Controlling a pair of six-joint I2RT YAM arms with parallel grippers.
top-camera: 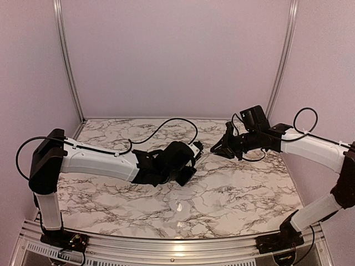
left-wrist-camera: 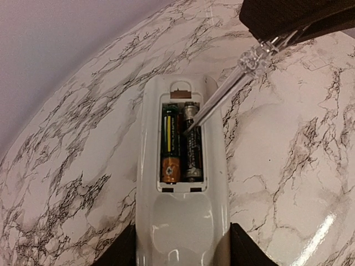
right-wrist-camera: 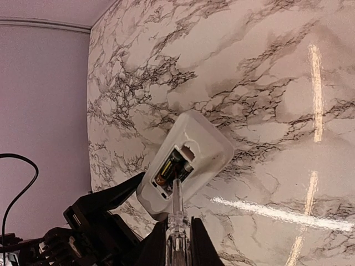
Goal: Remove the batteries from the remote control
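- The table has a white marble-pattern top with dark veins, glossy enough to throw back streaks of the overhead light.
- Plain pale pinkish walls close it in on three sides, with slim metal posts standing at the back corners.
- A black cable loops over the back of the table between the two arms.
- The remote is held tilted in the air above mid-table, back-side up with its battery bay uncovered.
- The left gripper clamps the remote's near end from both sides, one dark finger on each long edge. The far end sticks out beyond the fingers; I cannot tell whether it touches the marble.
- Both batteries lie side by side in the bay. The left one is green and black with an orange end; the right battery is dark with a silvery end.
- The right gripper is closed tight on a clear plastic stick, which comes out straight between its fingers.
- The stick reaches in from the far right side, and its thin tip rests on the right battery near the end farthest from the left gripper.
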